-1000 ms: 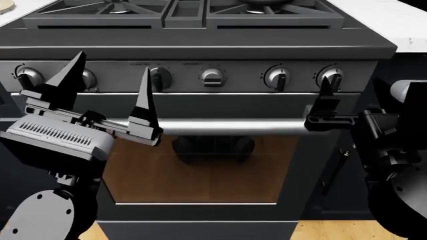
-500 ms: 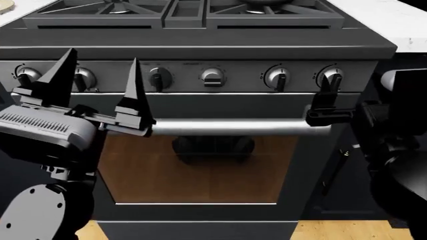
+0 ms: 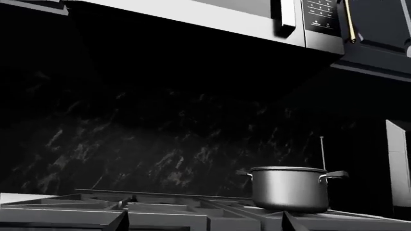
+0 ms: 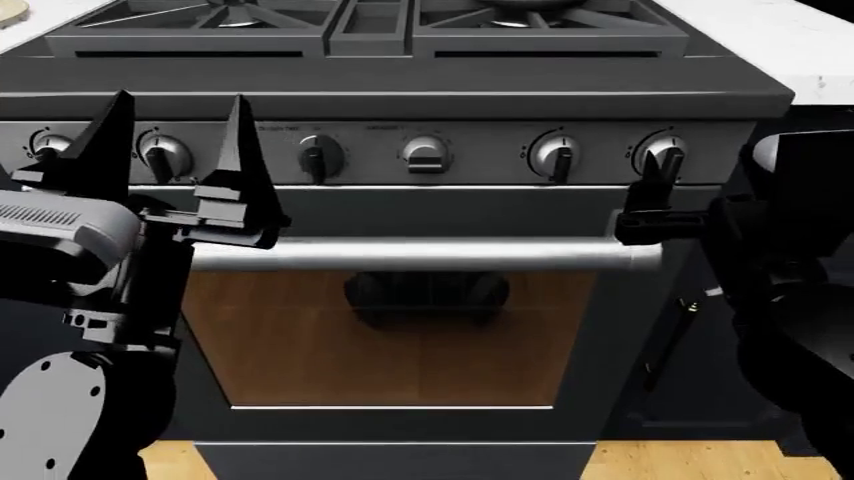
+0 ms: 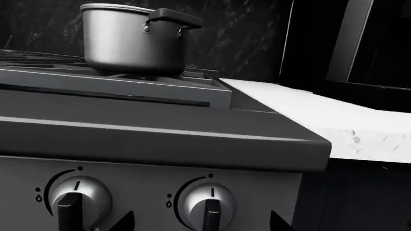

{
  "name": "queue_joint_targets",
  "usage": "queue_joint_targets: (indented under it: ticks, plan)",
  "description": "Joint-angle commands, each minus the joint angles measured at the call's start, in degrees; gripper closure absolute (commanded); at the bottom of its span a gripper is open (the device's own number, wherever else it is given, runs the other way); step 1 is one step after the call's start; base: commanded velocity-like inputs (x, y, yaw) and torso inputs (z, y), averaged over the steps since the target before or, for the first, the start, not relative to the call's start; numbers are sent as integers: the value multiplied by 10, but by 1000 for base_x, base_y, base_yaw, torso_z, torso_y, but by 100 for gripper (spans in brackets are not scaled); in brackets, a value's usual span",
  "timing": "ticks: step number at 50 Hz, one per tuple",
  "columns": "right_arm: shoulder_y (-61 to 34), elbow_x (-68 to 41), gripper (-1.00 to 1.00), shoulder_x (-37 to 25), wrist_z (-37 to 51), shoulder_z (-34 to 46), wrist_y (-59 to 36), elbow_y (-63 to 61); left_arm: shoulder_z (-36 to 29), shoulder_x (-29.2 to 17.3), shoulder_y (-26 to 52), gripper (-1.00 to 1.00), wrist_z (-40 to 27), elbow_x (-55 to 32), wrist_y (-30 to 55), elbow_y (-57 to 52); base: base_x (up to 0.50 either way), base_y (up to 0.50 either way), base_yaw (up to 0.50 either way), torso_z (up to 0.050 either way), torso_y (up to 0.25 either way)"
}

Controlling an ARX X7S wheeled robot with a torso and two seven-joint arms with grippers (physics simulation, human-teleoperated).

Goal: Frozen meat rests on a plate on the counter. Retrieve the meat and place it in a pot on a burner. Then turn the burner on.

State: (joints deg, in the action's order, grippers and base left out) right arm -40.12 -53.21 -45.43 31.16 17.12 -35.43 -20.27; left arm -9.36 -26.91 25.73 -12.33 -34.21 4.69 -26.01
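With no legible lettering on the stove's panel, your left gripper [image 4: 171,125] is hovering wide open and empty before the silver control knobs [image 4: 160,155], your right gripper's [image 4: 657,200] opening is impossible to judge, and the brushed-steel saucepan [image 5: 132,38] is sitting on a front black-grated burner [image 5: 154,76].

- The left gripper [image 4: 171,140] has matte black, pointed, wedge-shaped fingers on a black crossbar.
- Behind it sits a light-grey housing [image 4: 60,235] with ribbed vent slots.
- Lower down, a round grey joint cap [image 4: 60,420] carries small dark screws.
- The right arm [image 4: 787,290] is bulky, glossy black.
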Motion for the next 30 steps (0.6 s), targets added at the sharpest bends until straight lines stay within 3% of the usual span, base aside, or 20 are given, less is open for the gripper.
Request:
queue_joint_targets:
  ticks: [1,30]
  plan:
    - [-2,10,-100,9,-18,1,16,35,5,0,2,-100,6,-19,-1,2,0,0,0,0,0]
    - [-7,28,-100,36,-62,5,57,104,1,-6,-3,-100,34,-47,-11,2,0,0,0,0,0]
